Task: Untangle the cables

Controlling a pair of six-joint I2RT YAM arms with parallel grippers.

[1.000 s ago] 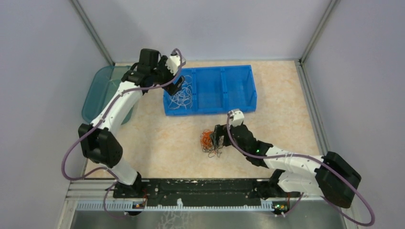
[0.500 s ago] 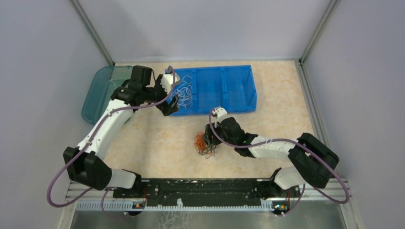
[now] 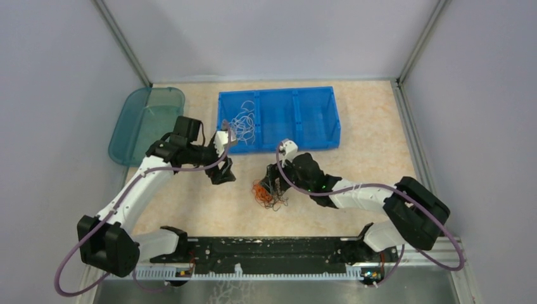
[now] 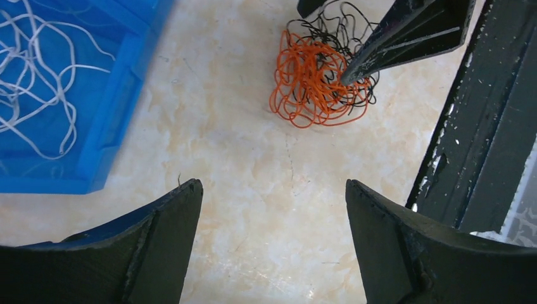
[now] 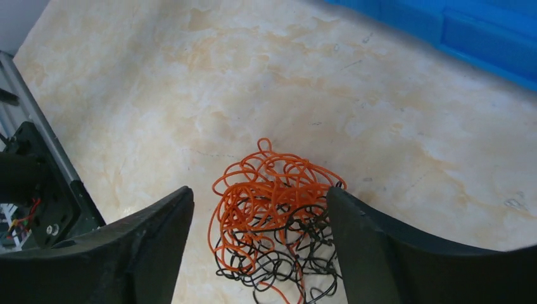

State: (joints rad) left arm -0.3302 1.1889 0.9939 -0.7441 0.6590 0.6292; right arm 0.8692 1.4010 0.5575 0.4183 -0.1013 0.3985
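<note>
A tangled clump of orange cable [image 3: 260, 190] and black cable [image 3: 277, 201] lies on the table in front of the blue bin. In the right wrist view the orange loops [image 5: 278, 180] sit on top of the black loops [image 5: 272, 269]. My right gripper [image 3: 273, 182] [image 5: 259, 193] is open and straddles the clump, its right finger touching the clump's edge. My left gripper [image 3: 223, 172] [image 4: 272, 187] hangs open and empty over bare table, left of the clump [image 4: 316, 82]. White cables [image 3: 243, 123] [image 4: 31, 76] lie loose in the bin's left compartment.
The blue three-compartment bin [image 3: 316, 117] [image 4: 120, 95] stands at the back centre. A teal translucent tray [image 3: 136, 120] lies at the back left. The black base rail [image 3: 266, 248] [image 4: 468, 126] runs along the near edge.
My left arm has come away from the blue bin and down toward the table left of the clump. My right gripper has moved left and set its jaws around the clump.
</note>
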